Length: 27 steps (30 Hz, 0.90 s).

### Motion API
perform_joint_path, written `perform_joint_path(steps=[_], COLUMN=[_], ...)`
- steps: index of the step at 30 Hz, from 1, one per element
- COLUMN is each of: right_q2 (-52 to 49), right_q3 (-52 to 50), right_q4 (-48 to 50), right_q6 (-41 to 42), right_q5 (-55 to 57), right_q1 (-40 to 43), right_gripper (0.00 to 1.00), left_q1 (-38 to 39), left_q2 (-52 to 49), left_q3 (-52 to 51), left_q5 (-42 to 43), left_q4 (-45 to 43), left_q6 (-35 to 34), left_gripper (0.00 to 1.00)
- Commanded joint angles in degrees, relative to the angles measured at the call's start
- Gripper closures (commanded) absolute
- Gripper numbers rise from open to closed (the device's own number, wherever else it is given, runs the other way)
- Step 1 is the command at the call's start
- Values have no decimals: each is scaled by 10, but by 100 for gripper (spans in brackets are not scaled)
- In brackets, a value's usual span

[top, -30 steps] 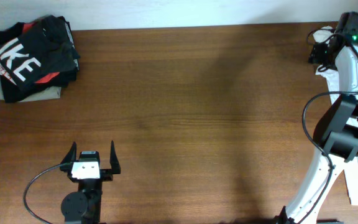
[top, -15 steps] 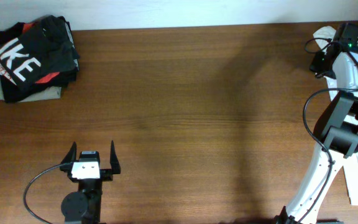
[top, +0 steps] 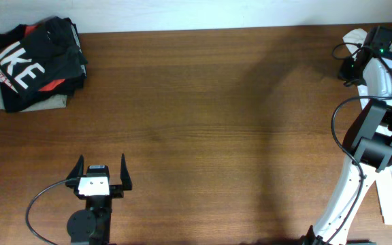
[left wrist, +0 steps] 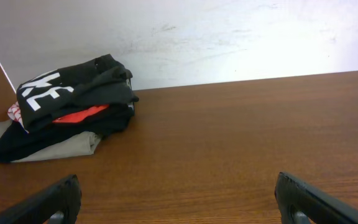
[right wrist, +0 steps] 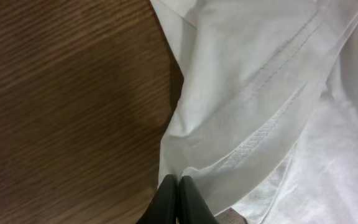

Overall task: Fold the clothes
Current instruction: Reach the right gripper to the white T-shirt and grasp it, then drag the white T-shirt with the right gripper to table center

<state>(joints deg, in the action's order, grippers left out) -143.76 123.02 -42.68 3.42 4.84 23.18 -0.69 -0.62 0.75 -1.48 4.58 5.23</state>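
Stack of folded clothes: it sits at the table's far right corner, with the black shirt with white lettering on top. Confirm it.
Wrong corner. The stack of folded clothes sits at the table's far left corner, with the black shirt with white lettering on top. The overhead view shows it.

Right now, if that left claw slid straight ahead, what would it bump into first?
Probably nothing before the white wall: the open left gripper points across the brown wooden table, and the folded pile of black, red and grey clothes sits to its left.
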Motion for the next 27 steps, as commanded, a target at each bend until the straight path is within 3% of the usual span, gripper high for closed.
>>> perform_joint_path(steps=[1,5,12,21,25,27], right_q2=[17,113,193,169,171,176], right_q3=[25,31,31,30,30,30], right_q4=[-9,-17,-32,-28,-42,-66], right_q6=[3,16,31,66,96,106], right_q5=[-68,-158,-259,-239,-194,-196], right_q1=[0,-34,-254,-626,-681,-686], right_gripper=[96,96,96,96,96,56], left_q1=[3,3,3,3,3,3], left_q2=[3,3,3,3,3,3], left_q3=[-2,-2,-2,-2,-2,-2], left_q5=[6,6,6,6,6,6], left_q4=[2,2,2,2,2,2], left_q6=[11,11,11,11,11,11], left_gripper=[1,1,1,1,1,1])
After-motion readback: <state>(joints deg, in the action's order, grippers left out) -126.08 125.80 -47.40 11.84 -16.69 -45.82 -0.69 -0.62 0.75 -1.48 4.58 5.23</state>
